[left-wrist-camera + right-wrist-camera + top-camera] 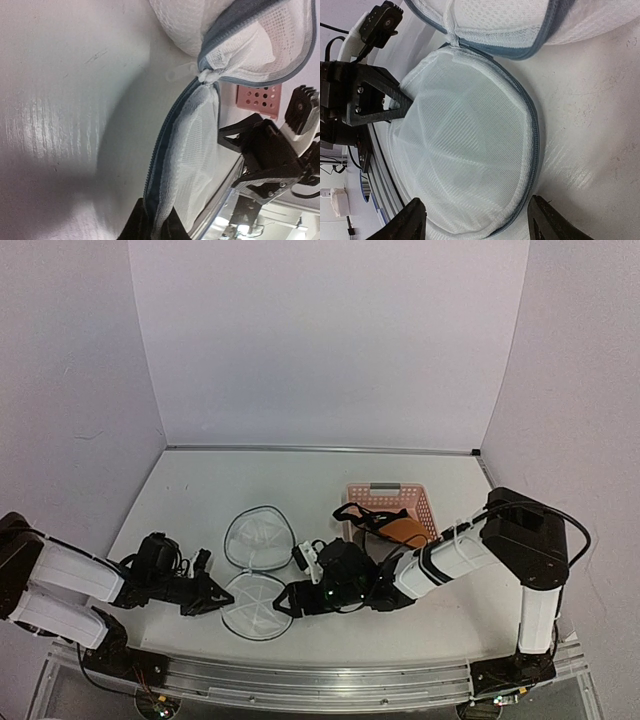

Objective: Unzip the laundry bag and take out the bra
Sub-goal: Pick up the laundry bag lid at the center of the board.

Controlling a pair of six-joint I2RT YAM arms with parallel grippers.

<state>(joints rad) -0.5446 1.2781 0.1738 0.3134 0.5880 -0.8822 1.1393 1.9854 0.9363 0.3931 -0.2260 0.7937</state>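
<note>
The laundry bag point(259, 538) lies unzipped on the white surface point(195, 490), spread into two round mesh halves joined at a small hinge of fabric. The far half sits toward the back; the near half point(254, 607) lies flat between the two arms.

Left tool point(208, 596) is down low at the left edge of that near half. In the left wrist view its fingers point(136, 226) are pressed together on the dark zipper rim, with white mesh pinched between them. That's a grip on the bag.

Right tool point(287, 599) comes in from the opposite side. In the right wrist view its two fingers point(410, 222) stand well apart, one on either side of the near half's rim, nothing caught between them. Across the disc the left tool's dark tip meets the mesh edge.

And the bra point(398, 528)? It's out of the bag, lying in the pink basket point(420, 502) to the right. The orange-brown cup rests at the basket's right side, just beside the right arm, and the black straps bunch at the basket's left side.
</note>
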